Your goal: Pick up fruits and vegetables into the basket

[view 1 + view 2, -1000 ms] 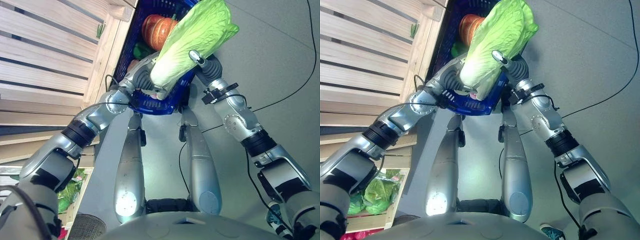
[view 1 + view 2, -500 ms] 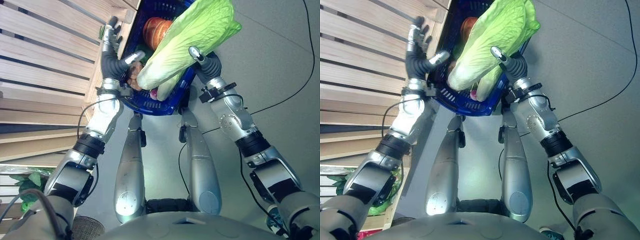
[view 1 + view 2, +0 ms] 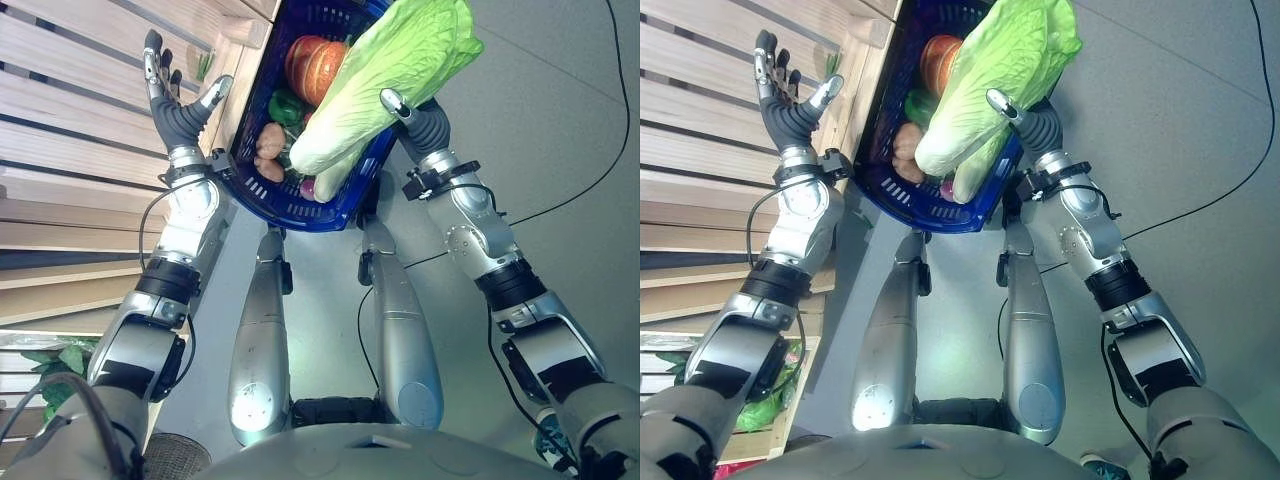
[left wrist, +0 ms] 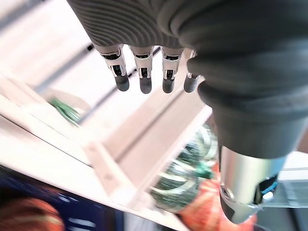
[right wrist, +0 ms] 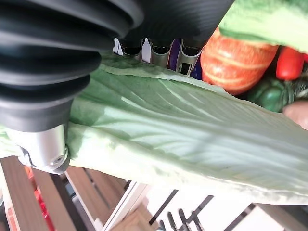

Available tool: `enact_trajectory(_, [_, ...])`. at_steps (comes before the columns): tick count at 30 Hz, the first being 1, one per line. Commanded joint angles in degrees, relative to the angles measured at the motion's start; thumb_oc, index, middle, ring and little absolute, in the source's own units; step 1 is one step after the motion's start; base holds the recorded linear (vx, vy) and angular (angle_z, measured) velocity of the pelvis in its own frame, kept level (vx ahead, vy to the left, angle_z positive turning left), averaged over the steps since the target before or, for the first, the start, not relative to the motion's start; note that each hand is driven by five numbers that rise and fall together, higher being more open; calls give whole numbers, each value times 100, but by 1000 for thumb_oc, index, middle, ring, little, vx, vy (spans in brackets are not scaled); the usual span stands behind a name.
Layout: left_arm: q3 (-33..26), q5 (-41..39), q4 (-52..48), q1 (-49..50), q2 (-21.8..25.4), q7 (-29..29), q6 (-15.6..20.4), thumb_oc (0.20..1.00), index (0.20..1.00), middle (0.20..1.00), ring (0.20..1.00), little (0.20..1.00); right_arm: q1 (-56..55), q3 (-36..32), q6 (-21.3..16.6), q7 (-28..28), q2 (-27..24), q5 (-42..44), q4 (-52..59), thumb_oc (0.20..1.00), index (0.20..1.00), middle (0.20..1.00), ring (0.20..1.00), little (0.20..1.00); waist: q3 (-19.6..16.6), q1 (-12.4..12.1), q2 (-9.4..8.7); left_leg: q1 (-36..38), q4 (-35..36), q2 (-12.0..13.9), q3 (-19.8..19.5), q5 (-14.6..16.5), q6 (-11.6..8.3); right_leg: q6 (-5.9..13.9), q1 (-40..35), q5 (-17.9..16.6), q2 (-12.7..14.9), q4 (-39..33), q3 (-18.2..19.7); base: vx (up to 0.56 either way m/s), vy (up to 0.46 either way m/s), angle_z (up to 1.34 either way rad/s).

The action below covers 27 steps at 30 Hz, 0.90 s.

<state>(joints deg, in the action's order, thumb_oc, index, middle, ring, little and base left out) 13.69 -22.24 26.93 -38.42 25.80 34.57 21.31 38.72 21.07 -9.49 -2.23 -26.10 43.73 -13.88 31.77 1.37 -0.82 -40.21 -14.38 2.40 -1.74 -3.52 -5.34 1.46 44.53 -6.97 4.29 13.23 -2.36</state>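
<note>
My right hand (image 3: 412, 112) is shut on a large pale green napa cabbage (image 3: 390, 65), thumb over it and fingers (image 5: 159, 52) behind it. The cabbage (image 5: 192, 130) slants over the blue basket (image 3: 290, 208), its white stem end low inside near the front rim. In the basket lie an orange pumpkin (image 3: 315, 58), a green pepper (image 3: 285, 105), two brownish tubers (image 3: 268, 140) and a small purple piece (image 3: 308, 187). My left hand (image 3: 175, 108) is held up to the left of the basket, open, its fingers (image 4: 142, 72) straight and holding nothing.
A light wooden slatted shelf (image 3: 80, 120) runs along the left, right against the basket's side. A crate with leafy greens (image 3: 50, 375) sits at the lower left. Striped green and orange produce (image 4: 187, 180) lies beyond the slats. Grey floor (image 3: 560, 100) spreads to the right.
My left hand has moved away from the basket's front and the cabbage, up and left over the slats. The cabbage stays in my right hand, its stem end lower.
</note>
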Motion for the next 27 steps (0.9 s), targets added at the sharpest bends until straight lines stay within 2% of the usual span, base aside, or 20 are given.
enact_trajectory(1, [-182, 365, 281, -104, 243, 140, 18, 1000, 1000, 1000, 1000, 1000, 219, 104, -10, 192, -113, -134, 97, 200, 200, 200, 200, 200, -197, -12, 87, -140, 121, -401, 109, -45, 109, 289, -213, 658, -244, 450, -328, 6, 45, -2])
enact_trajectory(10, [204, 269, 1377, -495, 369, -45, -282, 1000, 1000, 1000, 1000, 1000, 1201, 541, 475, 769, -159, 51, -1362, 200, 200, 200, 200, 200, -197, -143, 199, -180, 56, -413, 112, -60, 86, 255, -183, 682, -191, 500, -411, 1, 8, 0])
enact_trajectory(14, [311, 222, 1673, -582, 376, -198, -306, 1000, 1000, 1000, 1000, 1000, 1564, 639, 637, 815, -120, 103, -1867, 200, 200, 200, 200, 200, -197, -206, 242, -182, 21, -434, 97, -62, 85, 241, -175, 687, -175, 540, -447, 0, 0, 0])
enact_trajectory(19, [409, 207, 2010, -732, 313, -422, -234, 1000, 1000, 1000, 1000, 1000, 2068, 759, 949, 890, 34, 17, -2661, 200, 200, 200, 200, 200, -197, -309, 305, -191, -39, -476, 54, -39, 97, 220, -160, 707, -152, 607, -495, 5, -4, 1])
enact_trajectory(27, [565, 212, 2286, -913, 146, -658, -44, 1000, 1000, 1000, 1000, 1000, 2655, 763, 1455, 703, 299, -185, -4140, 200, 200, 200, 200, 200, -197, -506, 425, -241, -162, -553, -20, -8, 140, 179, -122, 754, -111, 737, -586, 22, -10, 8])
